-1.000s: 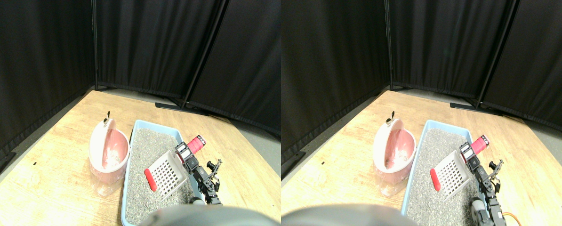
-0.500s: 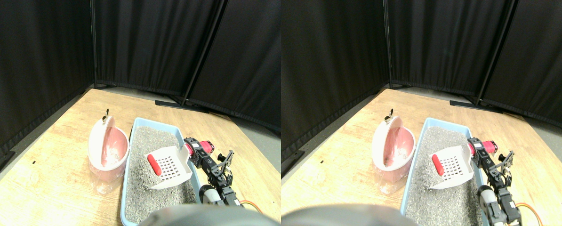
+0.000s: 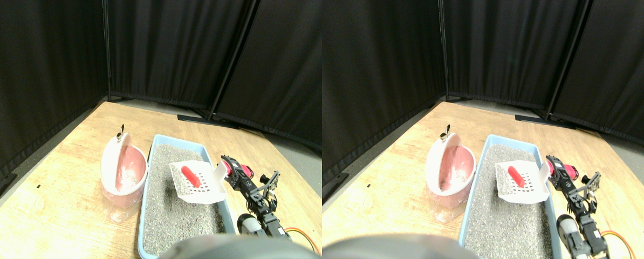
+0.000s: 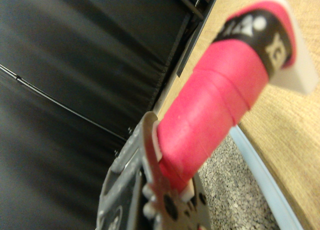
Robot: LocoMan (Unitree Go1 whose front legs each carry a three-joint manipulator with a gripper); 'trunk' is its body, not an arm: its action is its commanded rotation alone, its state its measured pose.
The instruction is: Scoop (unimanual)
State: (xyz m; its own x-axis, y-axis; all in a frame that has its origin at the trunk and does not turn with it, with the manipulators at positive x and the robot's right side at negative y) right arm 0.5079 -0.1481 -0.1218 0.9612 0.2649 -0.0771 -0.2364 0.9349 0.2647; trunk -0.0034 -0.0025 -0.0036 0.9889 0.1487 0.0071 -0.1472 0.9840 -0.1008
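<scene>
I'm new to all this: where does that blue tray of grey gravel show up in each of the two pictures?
Stereo pair view: the blue tray lies in the lower middle, just right of the pink bin, with the white scoop over it.
Wrist view: only its blue rim and some grey litter show, beside the pink wrapped handle.
Shared landmark: the pink wrapped handle, which in the stereo pair view shows at the end effector.
</scene>
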